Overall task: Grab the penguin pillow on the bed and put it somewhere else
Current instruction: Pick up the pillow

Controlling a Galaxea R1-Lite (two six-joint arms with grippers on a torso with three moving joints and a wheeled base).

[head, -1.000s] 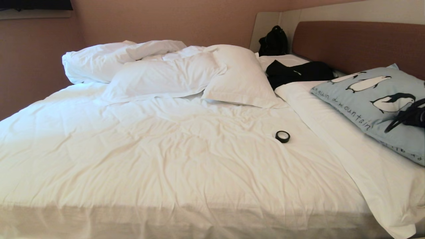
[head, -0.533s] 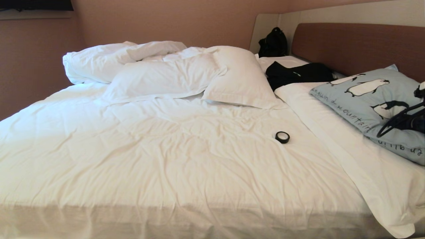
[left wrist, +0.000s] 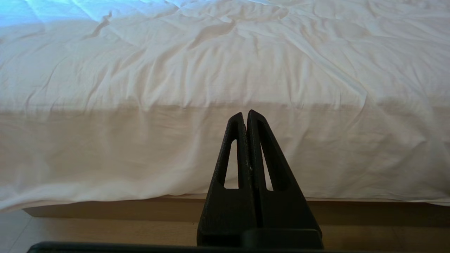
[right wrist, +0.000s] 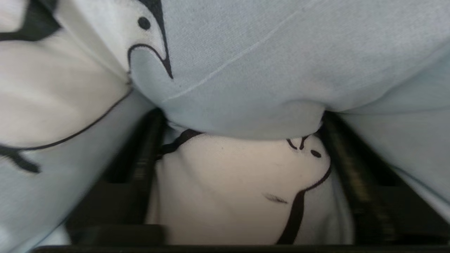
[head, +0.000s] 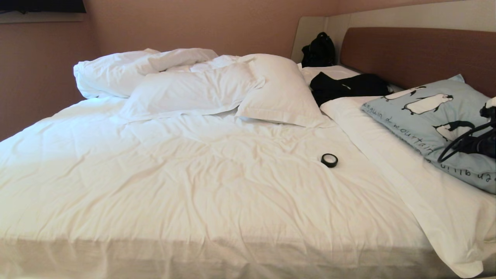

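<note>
**Right now: right claw sunk into the penguin pillow**

Look to three o'clock in your head view: the penguin pillow [head: 434, 116] lies at the head of the bed [head: 201, 186], leaning toward the brown headboard [head: 418, 54], printed face up. Your right claw [head: 474, 144] sits on it at the frame's edge, cables looping over the print. From the right wrist, the two fingers [right wrist: 147, 154] stand apart, pushed into the fabric, with a bulge of the pillow [right wrist: 242, 105] gathered between them; you cannot tell from this whether they are pinching it firmly.

Your left claw [left wrist: 246, 117] hangs parked in front of the side of the bed, fingers pressed together, holding nothing.

At about three o'clock from the bed's centre lies a black tape roll [head: 329, 159] on the duvet. White pillows [head: 201, 85] are heaped at twelve o'clock. A black garment [head: 348, 86] lies between them and the penguin pillow, with a black bag [head: 319, 48] beyond it in the corner.
</note>
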